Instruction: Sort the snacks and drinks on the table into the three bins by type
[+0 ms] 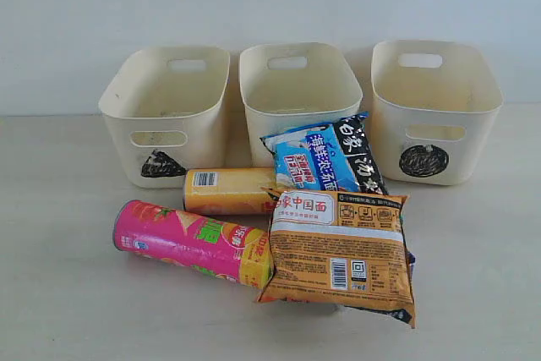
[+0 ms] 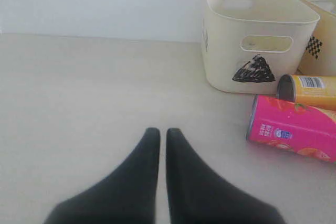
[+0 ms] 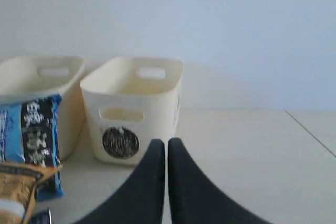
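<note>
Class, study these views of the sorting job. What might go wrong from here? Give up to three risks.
1. The pink chip tube and yellow chip tube lie on their sides, so a nudge may roll them.
2. The orange packet overlaps the pink tube's end, so lifting that tube could drag the packet.
3. The blue-black packet leans on the middle bin, hiding its front mark in the exterior view, so items might get missorted.
</note>
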Controlling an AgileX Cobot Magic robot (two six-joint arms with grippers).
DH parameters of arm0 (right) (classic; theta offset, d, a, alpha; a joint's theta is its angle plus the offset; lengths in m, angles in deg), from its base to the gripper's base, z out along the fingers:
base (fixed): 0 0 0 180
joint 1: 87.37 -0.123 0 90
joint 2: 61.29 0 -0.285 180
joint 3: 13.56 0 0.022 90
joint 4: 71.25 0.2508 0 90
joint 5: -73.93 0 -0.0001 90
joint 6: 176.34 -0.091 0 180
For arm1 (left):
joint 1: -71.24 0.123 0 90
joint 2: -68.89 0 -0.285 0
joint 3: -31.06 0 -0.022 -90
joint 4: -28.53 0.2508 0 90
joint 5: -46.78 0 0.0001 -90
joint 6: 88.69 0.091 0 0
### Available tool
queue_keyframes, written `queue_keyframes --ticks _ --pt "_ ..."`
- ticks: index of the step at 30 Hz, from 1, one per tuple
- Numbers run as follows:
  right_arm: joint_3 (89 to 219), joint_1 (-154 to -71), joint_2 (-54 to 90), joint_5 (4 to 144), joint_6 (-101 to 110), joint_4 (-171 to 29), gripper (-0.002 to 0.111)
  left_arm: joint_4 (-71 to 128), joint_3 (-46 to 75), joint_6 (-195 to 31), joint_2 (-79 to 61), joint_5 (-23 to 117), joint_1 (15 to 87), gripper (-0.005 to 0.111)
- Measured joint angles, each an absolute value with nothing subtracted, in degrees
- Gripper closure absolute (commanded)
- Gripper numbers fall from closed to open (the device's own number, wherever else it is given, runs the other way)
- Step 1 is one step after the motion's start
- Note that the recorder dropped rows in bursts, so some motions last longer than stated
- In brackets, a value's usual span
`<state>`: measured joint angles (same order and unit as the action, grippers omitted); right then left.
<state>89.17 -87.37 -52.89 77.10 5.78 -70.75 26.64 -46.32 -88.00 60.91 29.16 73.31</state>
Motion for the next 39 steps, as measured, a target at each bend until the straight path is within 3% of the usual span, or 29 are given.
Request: queue_keyframes --ticks 8,12,20,26,30,34,39 --pt "89.62 -87.37 -52.89 58.45 -3.71 -67.21 0.108 26.64 -46.32 -88.0 60.91 29.16 73.31 0.103" --pt "100.01 -87.37 -50.66 58.33 -5.83 -68.55 0.108 26.64 -46.32 -88.0 60.91 29.16 73.31 0.103" --pt "116.13 -87.37 -28.69 60.54 -5.46 -73.28 0.108 26.64 -46.32 -88.0 60.91 29.16 73.31 0.103" --pt "126.85 -87.37 -5.36 74.87 -3.58 -79.1 0.108 26.64 -46.32 -88.0 60.91 29.16 73.31 0.103" --pt "134.3 -87.37 5.29 95.96 6.87 -76.41 0.108 26.64 -46.32 -88.0 60.91 29.16 73.31 0.103" --pt "139.95 -87.37 15.77 113.68 28.34 -57.66 0.108 26.64 -46.32 -88.0 60.91 29.16 73.31 0.103" --pt "140.55 -87.26 25.1 116.79 46.8 -35.39 0.108 26.64 -46.32 -88.0 60.91 29.16 73.31 0.103"
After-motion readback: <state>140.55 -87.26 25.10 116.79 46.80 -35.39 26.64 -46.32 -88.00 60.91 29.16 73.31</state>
